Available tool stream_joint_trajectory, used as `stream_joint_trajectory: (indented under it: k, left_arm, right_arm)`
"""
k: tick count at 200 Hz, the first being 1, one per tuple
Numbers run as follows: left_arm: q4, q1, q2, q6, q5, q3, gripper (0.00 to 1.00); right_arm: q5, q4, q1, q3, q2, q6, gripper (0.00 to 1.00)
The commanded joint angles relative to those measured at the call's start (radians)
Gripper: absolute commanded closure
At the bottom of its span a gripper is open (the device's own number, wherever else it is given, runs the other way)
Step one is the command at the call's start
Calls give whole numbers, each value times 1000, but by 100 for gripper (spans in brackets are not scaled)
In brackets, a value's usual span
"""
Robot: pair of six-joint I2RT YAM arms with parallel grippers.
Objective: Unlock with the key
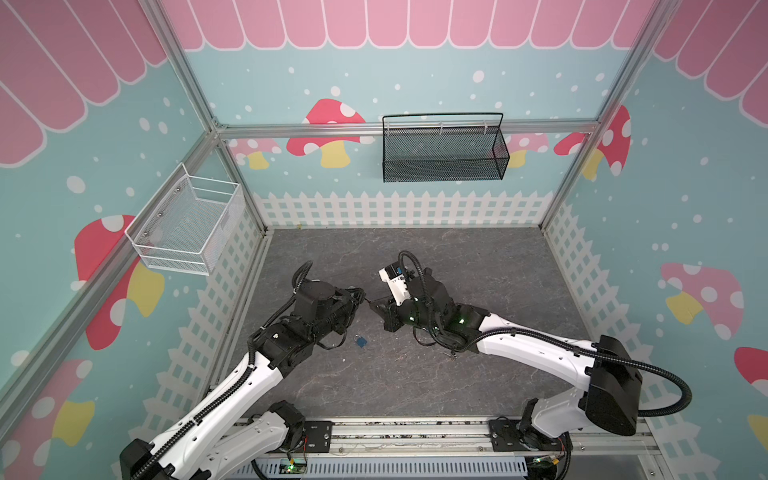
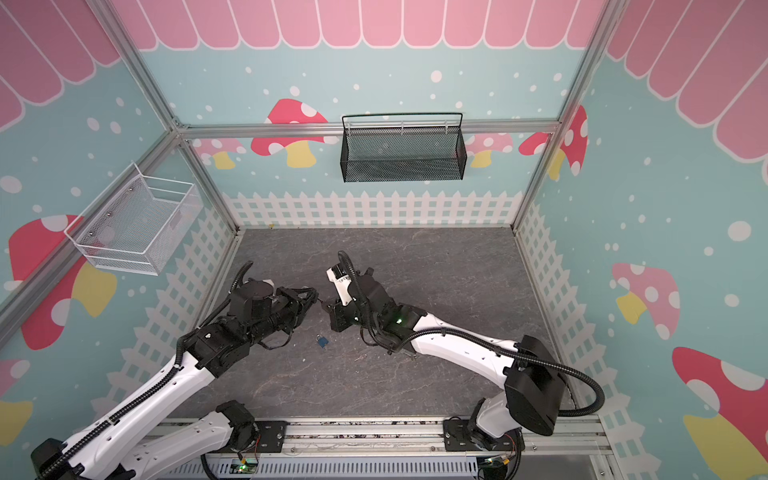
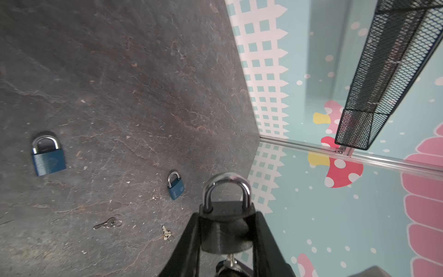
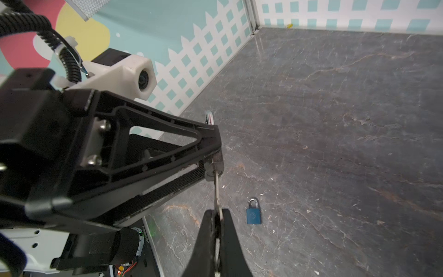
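Observation:
My left gripper (image 3: 226, 217) is shut on a black padlock (image 3: 226, 225) with a silver shackle (image 3: 226, 189); it holds the lock in the air above the floor's middle. My right gripper (image 4: 217, 213) is shut on a thin silver key (image 4: 217, 189). The key's blade reaches into the underside of the padlock (image 4: 214, 165). In both top views the left gripper (image 1: 358, 297) and the right gripper (image 1: 377, 308) meet tip to tip, and the key between them is barely visible.
A small blue padlock (image 1: 360, 341) lies on the grey floor just in front of the grippers. A second blue padlock (image 3: 49, 159) and two loose keys (image 3: 106, 223) (image 3: 166, 232) lie nearby. A black mesh basket (image 1: 442, 153) and a white basket (image 1: 187, 224) hang on the walls.

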Motion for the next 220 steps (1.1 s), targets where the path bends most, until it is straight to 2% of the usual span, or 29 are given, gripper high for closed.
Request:
stream_joint_trajectory:
  k: [1, 74, 125, 157, 171, 203, 220]
  left_arm:
    - [-76, 16, -7, -63, 24, -35, 100]
    - [-74, 16, -27, -140, -4, -52, 100]
    - [-43, 15, -25, -187, -2, -56, 100]
    - [-10, -25, -25, -225, 17, -37, 100]
    - [-4, -44, -26, -232, 15, -23, 100]
    - [6, -69, -12, -213, 37, 6, 100]
    - [-1, -87, -1, -193, 34, 15, 100]
  right_arm:
    - [-2, -6, 9, 39, 5, 26, 100]
    - [-66, 15, 29, 61, 86, 84, 100]
    - [-14, -12, 60, 80, 130, 91, 100]
    - [25, 45, 62, 79, 146, 101, 100]
    - [31, 48, 64, 104, 169, 76, 100]
    - [136, 69, 77, 130, 172, -6, 100]
    - [133, 101, 76, 140, 164, -67, 100]
